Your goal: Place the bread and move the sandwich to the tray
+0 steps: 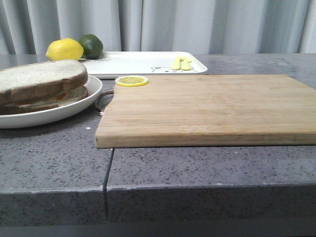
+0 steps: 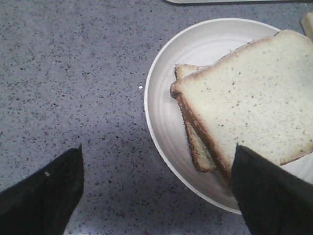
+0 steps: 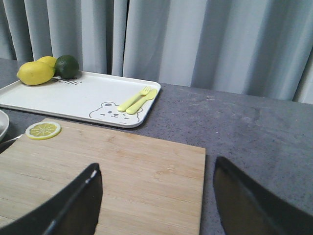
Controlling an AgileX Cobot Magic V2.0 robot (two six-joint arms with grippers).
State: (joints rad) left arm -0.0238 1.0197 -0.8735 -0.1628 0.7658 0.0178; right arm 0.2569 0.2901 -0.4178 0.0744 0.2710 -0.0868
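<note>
The left tool (image 2: 156, 196) hung released over the rim of the round white plate (image 2: 164, 122) bearing the brown-crusted white-bread sandwich (image 2: 249, 103) on the grey speckled desk (image 2: 73, 83). The right tool (image 3: 156, 200) gaped above the bare wooden cutting board (image 3: 127, 171), its lemon slice (image 3: 43, 130) near the white rectangular bear-marked tray (image 3: 73, 98) behind.
</note>
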